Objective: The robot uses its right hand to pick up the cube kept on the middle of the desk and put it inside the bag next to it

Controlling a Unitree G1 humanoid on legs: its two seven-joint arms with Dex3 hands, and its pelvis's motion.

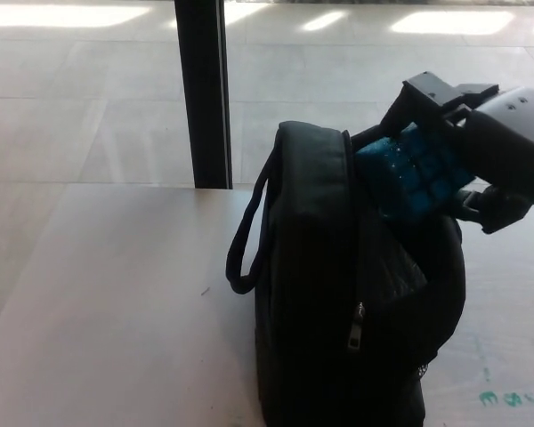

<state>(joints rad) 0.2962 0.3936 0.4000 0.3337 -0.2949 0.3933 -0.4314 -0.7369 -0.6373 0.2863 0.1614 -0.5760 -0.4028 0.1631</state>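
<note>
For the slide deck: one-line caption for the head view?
Right hand holds the blue cube over the open top of the black bag standing on the desk.

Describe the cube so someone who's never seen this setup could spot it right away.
Find the tall black bag standing on the pale desk. Right above its open top, the robot's right hand holds the cube. It is the only bright blue thing, its face split into small squares.

the right hand (467, 147) comes in from the right edge, raised and pointing to the left. its black fingers (427, 93) are closed around a blue cube (414, 173), with the thumb underneath. the left hand does not show.
</note>
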